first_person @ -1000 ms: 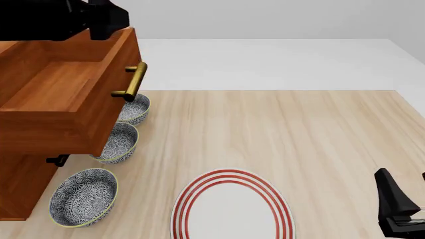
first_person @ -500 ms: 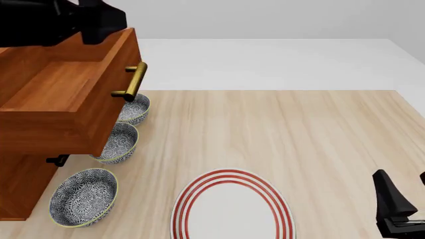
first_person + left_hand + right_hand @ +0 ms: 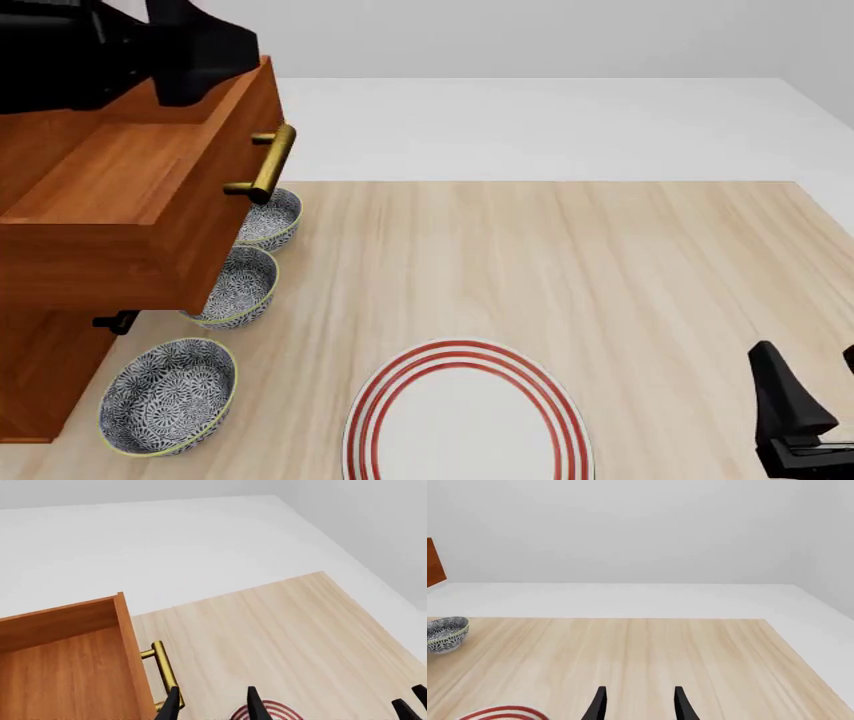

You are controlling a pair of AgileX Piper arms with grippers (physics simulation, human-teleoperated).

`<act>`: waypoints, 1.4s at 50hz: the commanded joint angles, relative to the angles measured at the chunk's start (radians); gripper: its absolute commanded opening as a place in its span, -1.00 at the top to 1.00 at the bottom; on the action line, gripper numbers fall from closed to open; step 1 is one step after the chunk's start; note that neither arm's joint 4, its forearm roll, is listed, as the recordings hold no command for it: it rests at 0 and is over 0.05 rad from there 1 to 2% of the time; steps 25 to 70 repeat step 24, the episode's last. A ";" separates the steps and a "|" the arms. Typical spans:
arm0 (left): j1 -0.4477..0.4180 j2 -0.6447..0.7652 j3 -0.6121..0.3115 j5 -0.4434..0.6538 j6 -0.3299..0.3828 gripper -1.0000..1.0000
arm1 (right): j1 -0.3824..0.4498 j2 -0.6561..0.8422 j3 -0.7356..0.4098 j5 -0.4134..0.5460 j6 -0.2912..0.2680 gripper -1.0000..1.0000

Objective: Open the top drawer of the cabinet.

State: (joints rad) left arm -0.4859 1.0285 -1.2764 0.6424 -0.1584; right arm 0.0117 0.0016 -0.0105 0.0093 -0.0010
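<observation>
We see the cabinet [image 3: 40,385] at the table's [image 3: 561,260] left edge, its top drawer [image 3: 134,190] pulled out over two patterned bowls. Our left gripper [image 3: 210,705] hangs spread above it, holding nothing; our right gripper [image 3: 638,704] is parted too.

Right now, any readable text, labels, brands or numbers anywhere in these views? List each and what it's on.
None: no words, numbers, labels or signs show in any view.
The reddish-brown wooden cabinet, its pulled-out top drawer and the brass bar handle: plain, unmarked.
The three blue-and-white patterned bowls: ornament only, no lettering.
The white plate with red rings: rings only.
The light wood table: bare grain.
</observation>
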 commanded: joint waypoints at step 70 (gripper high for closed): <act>-0.042 -0.059 -0.025 -0.022 -0.005 -1.00 | 0.000 0.000 -0.002 0.002 0.000 -1.00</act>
